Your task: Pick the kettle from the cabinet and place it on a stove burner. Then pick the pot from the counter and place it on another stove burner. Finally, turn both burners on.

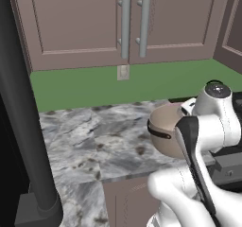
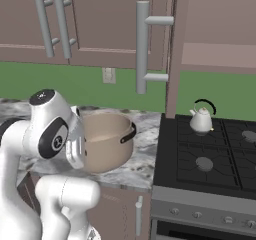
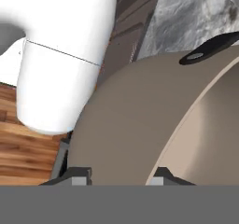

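The pot (image 2: 107, 143) is tipped, lifted above the counter (image 2: 142, 164), its rim pinched between the gripper (image 3: 119, 175) fingertips (kettle (image 2: 201, 119) sits on the back-left burner).

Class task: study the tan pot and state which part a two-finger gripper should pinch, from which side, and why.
Pinch the pot's thin rim wall, one finger inside and one outside, coming from above its open lidless mouth. The round body looks too wide to span, as the gripper's straddling hold shows.
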{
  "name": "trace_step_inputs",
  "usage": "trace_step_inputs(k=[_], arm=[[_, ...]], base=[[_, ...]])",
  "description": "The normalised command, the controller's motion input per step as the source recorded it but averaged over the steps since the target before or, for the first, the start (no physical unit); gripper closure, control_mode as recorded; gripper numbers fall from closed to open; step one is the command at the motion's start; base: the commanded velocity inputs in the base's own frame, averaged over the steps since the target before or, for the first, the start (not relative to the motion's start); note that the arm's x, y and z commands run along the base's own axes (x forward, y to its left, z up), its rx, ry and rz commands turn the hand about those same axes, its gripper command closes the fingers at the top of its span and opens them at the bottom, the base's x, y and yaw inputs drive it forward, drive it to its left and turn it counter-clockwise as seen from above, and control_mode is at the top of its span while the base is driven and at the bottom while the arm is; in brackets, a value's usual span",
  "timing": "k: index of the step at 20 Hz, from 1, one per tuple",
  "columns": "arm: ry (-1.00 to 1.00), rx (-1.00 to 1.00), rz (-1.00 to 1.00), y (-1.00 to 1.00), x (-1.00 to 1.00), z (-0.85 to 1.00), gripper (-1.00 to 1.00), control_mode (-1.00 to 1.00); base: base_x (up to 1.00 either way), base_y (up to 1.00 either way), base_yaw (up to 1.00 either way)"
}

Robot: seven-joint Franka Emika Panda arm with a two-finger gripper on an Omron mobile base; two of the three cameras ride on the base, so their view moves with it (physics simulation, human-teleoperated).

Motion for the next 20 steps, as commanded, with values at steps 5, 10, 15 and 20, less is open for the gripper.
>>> trace_step_inputs(k=[5,10,15,20], arm=[[-0.17,0.0,0.0,0.03,-0.55,0.08,1.0,-1.0],[-0.24,0.0,0.0,0.04,-0.53,0.05,1.0,-1.0],[-0.14,0.0,0.0,0.03,-0.42,0.04,1.0,-1.0],[-0.01,0.0,0.0,0.02,-0.04,0.0,1.0,-1.0]], base=[[0.0,0.0,0.0],[0.0,0.0,0.0],[0.0,0.0,0.0],[0.0,0.0,0.0]])
